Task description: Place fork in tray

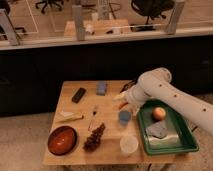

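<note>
The fork point(93, 115) is a thin pale utensil with a darker end. It lies on the wooden table just above the brown pinecone-like cluster point(94, 137). The dark-green tray point(186, 142) stands at the table's right end and holds an orange fruit point(159, 113) and a grey lump point(157, 130). My white arm reaches in from the right. My gripper point(122, 100) is well above the table left of the tray, to the right of the fork and apart from it.
A blue cup point(124, 117) and a white cup point(129, 144) stand between the fork and the tray. A red-brown bowl point(62, 140), a pale yellowish stick point(70, 118), a black block point(79, 95) and a blue-grey box point(102, 88) lie further left.
</note>
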Motion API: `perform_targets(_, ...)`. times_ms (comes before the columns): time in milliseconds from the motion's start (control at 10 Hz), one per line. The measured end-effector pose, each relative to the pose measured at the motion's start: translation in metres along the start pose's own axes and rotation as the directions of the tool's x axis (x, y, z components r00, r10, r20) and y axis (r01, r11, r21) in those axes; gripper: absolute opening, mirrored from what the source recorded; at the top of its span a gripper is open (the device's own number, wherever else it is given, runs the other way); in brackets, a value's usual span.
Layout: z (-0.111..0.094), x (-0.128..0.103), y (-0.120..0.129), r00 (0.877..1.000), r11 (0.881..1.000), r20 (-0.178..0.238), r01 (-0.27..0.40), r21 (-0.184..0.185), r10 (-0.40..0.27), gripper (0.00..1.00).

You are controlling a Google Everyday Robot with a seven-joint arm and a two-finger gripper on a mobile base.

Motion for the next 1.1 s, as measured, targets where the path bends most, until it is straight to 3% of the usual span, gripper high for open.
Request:
perform_targets(200,-0.001,0.001,-0.003,0.999,0.999,-0.016,0.033,0.008,-0.033,0.80)
perform_targets(300,-0.002,0.003,-0.014,0.992,0.994,-0.058,0.109,0.010,-0.108,0.80)
perform_targets(400,0.002,0.004,-0.026,0.984,0.987,-0.072,0.162,0.007,-0.161,0.80)
perform_targets(600,0.016,0.011,-0.058,0.950,0.953,-0.082,0.301,-0.010,-0.301,0.80)
perform_targets(800,0.035,0.023,-0.080,0.906,0.907,-0.029,0.421,-0.026,-0.422,0.80)
perform_targets(900,0.047,0.032,-0.086,0.887,0.887,0.020,0.461,-0.027,-0.461,0.80)
perform_targets(1100,0.061,0.039,-0.090,0.863,0.867,0.098,0.498,-0.008,-0.495,0.80)
